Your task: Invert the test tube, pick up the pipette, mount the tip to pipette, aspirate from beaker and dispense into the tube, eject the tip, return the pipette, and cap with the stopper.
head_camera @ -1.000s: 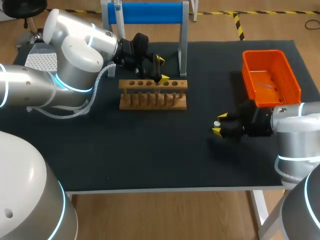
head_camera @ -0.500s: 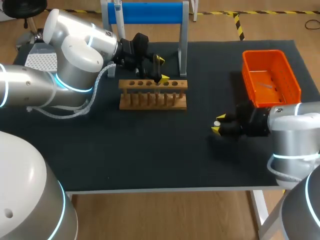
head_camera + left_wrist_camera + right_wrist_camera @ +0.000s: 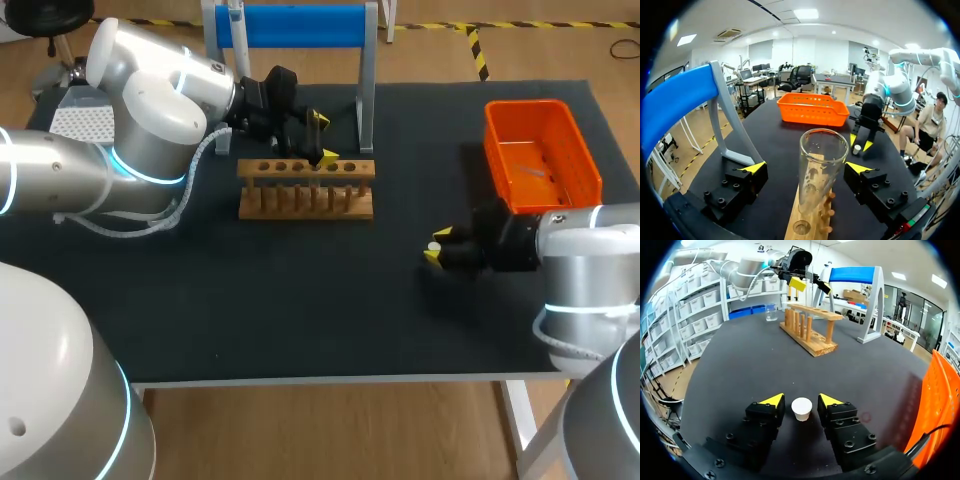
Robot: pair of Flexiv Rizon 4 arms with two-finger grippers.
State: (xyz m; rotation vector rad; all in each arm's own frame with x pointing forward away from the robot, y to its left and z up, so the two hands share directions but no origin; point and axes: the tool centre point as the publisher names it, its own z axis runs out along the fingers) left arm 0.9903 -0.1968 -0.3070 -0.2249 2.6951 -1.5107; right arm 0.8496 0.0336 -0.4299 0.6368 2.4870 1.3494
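Observation:
A clear test tube point(image 3: 822, 170) stands upright, mouth up, in the wooden rack point(image 3: 305, 188). My left gripper point(image 3: 323, 138) is open with one finger on each side of the tube, and a gap shows on both sides in the left wrist view. A small white stopper point(image 3: 801, 409) rests on the black table, right of the middle. My right gripper point(image 3: 801, 400) sits low around it, its fingers close to it on both sides with thin gaps still showing. In the head view the stopper point(image 3: 434, 247) sits between the yellow tips.
An orange basket point(image 3: 540, 150) stands at the back right, just behind my right arm. The blue pipette stand point(image 3: 290, 25) rises behind the rack. A glass beaker point(image 3: 771, 314) stands beyond the rack's far end. A white perforated box point(image 3: 80, 120) lies at the far left.
My right gripper's fingers have drawn closer together around the stopper. The left arm and the tube have not moved.

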